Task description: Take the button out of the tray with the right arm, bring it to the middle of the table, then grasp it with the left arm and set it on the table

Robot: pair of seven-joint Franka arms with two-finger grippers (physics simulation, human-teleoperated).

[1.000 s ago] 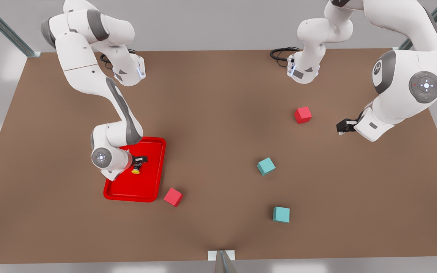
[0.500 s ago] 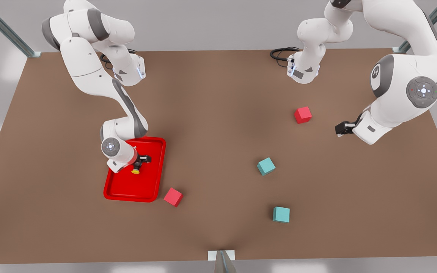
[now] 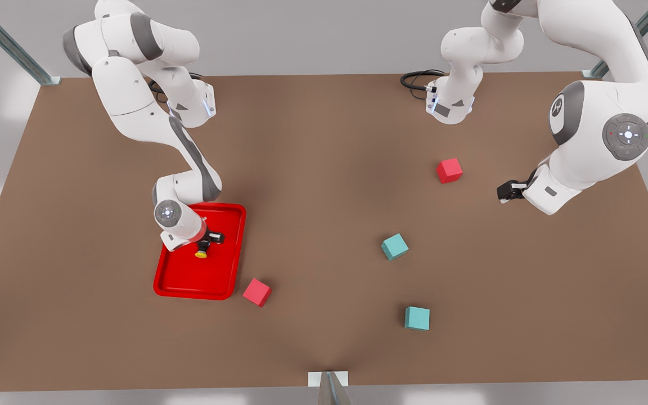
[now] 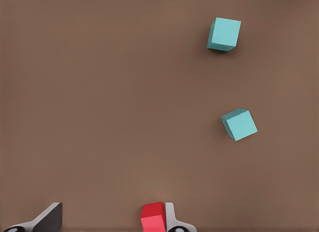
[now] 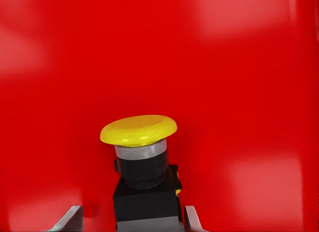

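Observation:
The button (image 3: 201, 254), a small dark body with a round yellow cap (image 5: 139, 129), lies on the floor of the red tray (image 3: 189, 281) at the front view's left. My right gripper (image 3: 206, 243) is down in the tray and open. In the right wrist view its fingertips (image 5: 192, 219) straddle the button's body, with a gap on one side. The tray floor (image 5: 239, 67) lies all around the button. My left gripper (image 3: 505, 191) waits open above the brown table (image 3: 324, 169) at the front view's right, its fingers (image 4: 50, 217) spread wide and holding nothing.
One red cube (image 3: 257, 292) lies just off the tray's near corner. Another red cube (image 3: 449, 170) sits close to the left gripper. Two teal cubes (image 3: 394, 246) (image 3: 417, 318) lie right of centre. Both arm bases and cables stand along the far edge.
The right arm's wrist has swung toward the far side of the tray while its gripper stayed at the button. The button has not moved. The left arm shifted slightly, then held still.

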